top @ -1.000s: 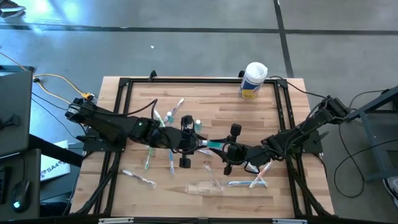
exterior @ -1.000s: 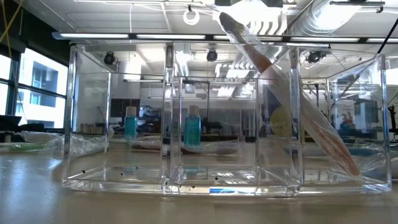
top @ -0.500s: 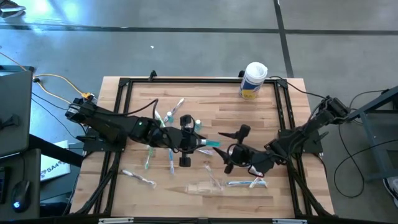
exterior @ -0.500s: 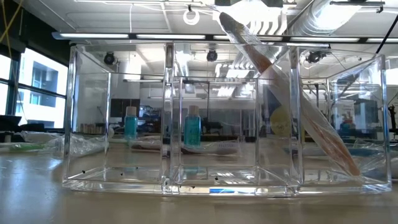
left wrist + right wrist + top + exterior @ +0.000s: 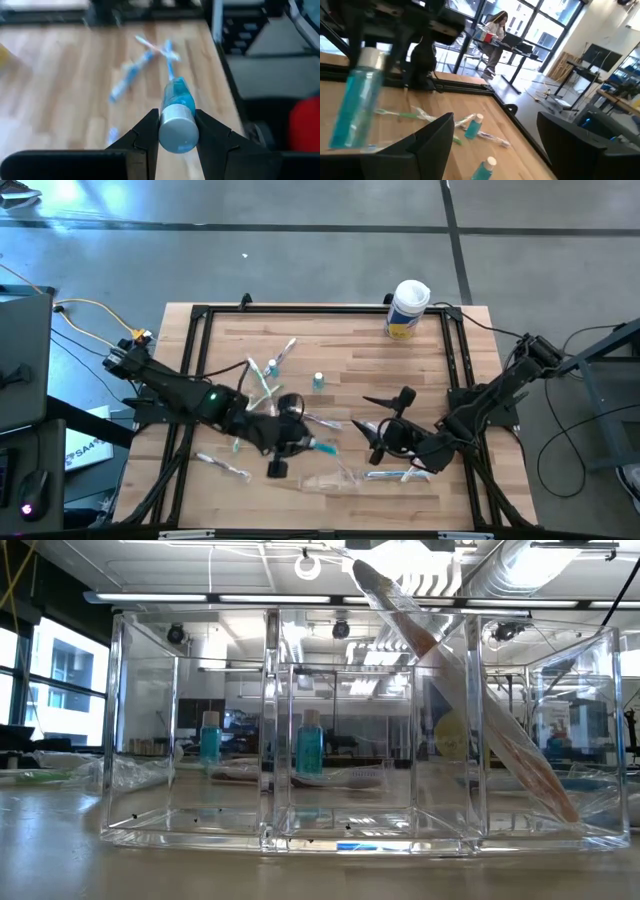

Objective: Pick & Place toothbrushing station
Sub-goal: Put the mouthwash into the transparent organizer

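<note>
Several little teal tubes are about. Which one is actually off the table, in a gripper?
The teal tube clamped between the left gripper's fingers, silver cap toward its camera. Two other teal tubes stand on the table.

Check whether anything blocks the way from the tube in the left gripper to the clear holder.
Nothing visible does. The left gripper holds the teal tube high up and to one side of the clear holder; only bare table lies between. The right gripper, open, stands off to the side.
</note>
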`<state>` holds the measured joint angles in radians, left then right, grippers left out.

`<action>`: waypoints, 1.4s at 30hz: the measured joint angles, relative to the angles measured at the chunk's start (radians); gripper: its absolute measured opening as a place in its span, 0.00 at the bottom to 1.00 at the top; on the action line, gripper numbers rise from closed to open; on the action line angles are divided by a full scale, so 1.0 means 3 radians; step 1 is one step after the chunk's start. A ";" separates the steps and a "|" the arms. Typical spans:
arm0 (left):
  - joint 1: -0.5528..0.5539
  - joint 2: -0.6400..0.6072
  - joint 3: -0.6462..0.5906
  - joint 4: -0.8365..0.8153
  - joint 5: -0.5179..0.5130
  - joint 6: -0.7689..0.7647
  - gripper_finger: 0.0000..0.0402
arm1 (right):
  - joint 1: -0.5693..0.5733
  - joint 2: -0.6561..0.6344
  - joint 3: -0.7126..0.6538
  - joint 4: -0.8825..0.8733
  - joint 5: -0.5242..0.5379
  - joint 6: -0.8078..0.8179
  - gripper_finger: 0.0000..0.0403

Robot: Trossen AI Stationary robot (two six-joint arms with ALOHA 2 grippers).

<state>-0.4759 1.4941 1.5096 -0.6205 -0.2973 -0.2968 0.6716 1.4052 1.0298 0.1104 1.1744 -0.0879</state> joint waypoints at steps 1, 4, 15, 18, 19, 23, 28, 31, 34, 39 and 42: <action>-0.0061 0.0001 0.0054 -0.0106 0.0005 -0.0076 0.23 | 0.0000 0.0000 0.0000 -0.0009 0.0001 0.0029 0.68; -0.0226 0.0022 0.0220 -0.0229 0.0003 -0.0254 0.23 | -0.0001 0.0000 0.0000 -0.0011 0.0004 0.0054 0.68; -0.0350 0.0076 0.0340 -0.0540 -0.0024 -0.0784 0.23 | 0.0009 0.0000 0.0000 -0.0119 -0.0003 0.0241 0.68; -0.0267 0.0188 0.0340 -0.0522 0.0060 -0.0807 0.23 | 0.0010 0.0000 0.0000 -0.0195 -0.0007 0.0318 0.68; -0.0260 0.0228 0.0335 -0.0513 0.0129 -0.0808 0.23 | 0.0013 0.0000 0.0000 -0.0202 -0.0006 0.0330 0.68; -0.0228 0.0392 0.0421 -0.0512 0.0265 -0.0709 0.23 | 0.0017 0.0000 0.0000 -0.0273 -0.0007 0.0402 0.68; -0.0223 0.0630 0.0636 -0.0574 0.0314 -0.0543 0.23 | 0.0019 0.0000 0.0000 -0.0361 -0.0011 0.0409 0.68; -0.0201 0.0756 0.0758 -0.0562 0.0380 -0.0421 0.23 | 0.0022 0.0000 0.0000 -0.0360 -0.0017 0.0409 0.68; -0.0131 0.0886 0.0796 -0.0592 0.0582 -0.0329 0.23 | 0.0034 0.0000 0.0000 -0.0363 0.0003 0.0440 0.68; 0.0018 0.1034 0.0815 -0.0646 0.0744 -0.0270 0.23 | 0.0047 0.0000 0.0000 -0.0438 0.0019 0.0605 0.68; 0.0077 0.1105 0.0815 -0.0663 0.0806 -0.0244 0.23 | 0.0068 0.0000 0.0000 -0.0487 0.0019 0.0622 0.68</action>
<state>-0.4529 1.8256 1.7542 -0.8193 -0.0554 -0.3700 0.6920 1.4052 1.0298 -0.0355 1.1801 0.0987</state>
